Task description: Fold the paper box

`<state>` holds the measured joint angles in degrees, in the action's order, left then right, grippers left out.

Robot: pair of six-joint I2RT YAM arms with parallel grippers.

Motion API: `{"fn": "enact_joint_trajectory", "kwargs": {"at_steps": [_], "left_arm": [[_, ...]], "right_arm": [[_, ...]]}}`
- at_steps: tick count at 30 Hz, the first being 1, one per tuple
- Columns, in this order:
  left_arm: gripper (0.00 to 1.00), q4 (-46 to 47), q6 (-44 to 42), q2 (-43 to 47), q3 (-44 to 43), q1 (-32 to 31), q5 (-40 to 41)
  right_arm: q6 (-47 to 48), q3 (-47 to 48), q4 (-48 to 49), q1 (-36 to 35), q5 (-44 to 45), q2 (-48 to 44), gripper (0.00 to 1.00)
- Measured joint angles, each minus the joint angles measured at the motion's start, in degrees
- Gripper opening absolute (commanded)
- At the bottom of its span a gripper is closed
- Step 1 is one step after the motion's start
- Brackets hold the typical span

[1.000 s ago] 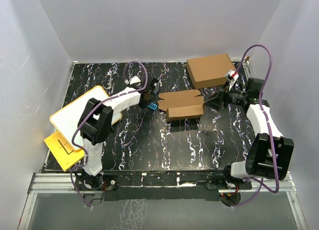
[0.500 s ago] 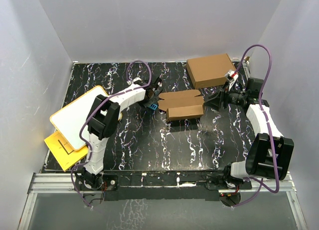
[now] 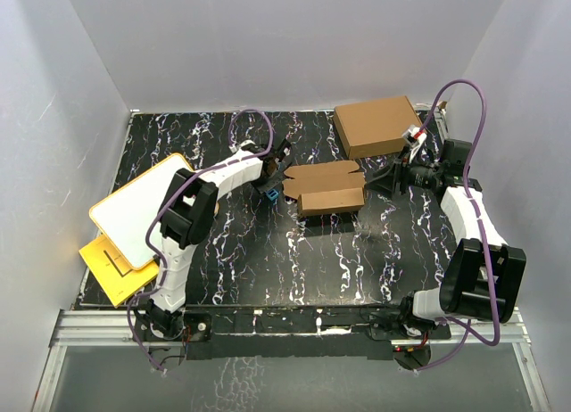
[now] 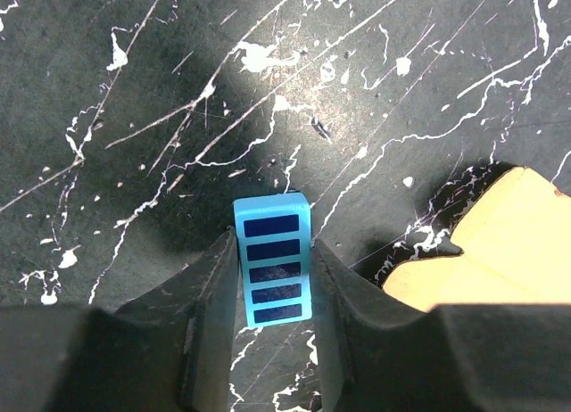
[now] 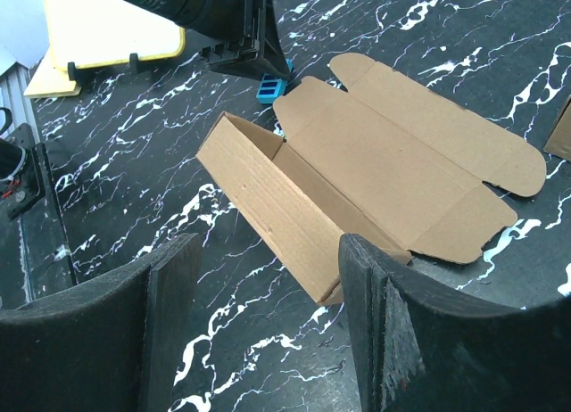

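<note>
Right wrist: half-formed paper box [image 5: 357, 171]; right tool [image 5: 265, 256] apart, left tool [image 4: 273, 244] clamped on block [image 4: 272, 274].

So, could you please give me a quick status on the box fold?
Left gripper shut on blue block beside paper box. Right gripper open, empty. Box half-formed, lid flat.

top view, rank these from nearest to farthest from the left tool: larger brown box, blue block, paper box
From the left tool:
1. blue block, between its fingers.
2. paper box, just to its right, mid-table.
3. larger brown box, at the far right of the table.
</note>
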<state>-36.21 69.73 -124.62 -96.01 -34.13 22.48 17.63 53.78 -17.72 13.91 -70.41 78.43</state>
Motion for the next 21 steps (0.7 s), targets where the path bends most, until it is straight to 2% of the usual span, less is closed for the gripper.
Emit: {"fn": "enact_joint_trajectory", "kwargs": {"at_steps": [7, 12, 14, 17, 19, 21], "left_arm": [[0.13, 2.45, -1.01, 1.16, 2.12, 0.0, 0.15], [0.09, 9.84, -4.22, 8.22, 13.16, 0.0, -0.22], [0.07, 14.12, -6.29, 12.87, 19.26, 0.0, -0.9], [0.06, 19.82, -9.2, 19.96, 26.43, 0.0, -1.84], [0.05, 23.52, -11.13, 24.37, 29.68, -0.02, -2.51], [0.04, 27.08, -12.76, 27.56, 32.02, 0.0, -3.5]], "right_arm": [[-0.04, -0.26, 0.2, -0.33, -0.15, 0.0, 0.68], [-0.87, -0.79, 1.14, -3.28, 0.48, 0.79, 0.65], [-1.38, -0.79, 1.53, -5.68, 2.27, 1.79, 0.53], [-2.86, -0.79, 2.29, -8.63, 6.01, 2.93, 0.21], [-4.28, -0.79, 3.45, -9.81, 8.96, 3.32, 0.12], [-5.38, -0.76, 4.22, -10.47, 12.04, 3.67, 0.09]]}}
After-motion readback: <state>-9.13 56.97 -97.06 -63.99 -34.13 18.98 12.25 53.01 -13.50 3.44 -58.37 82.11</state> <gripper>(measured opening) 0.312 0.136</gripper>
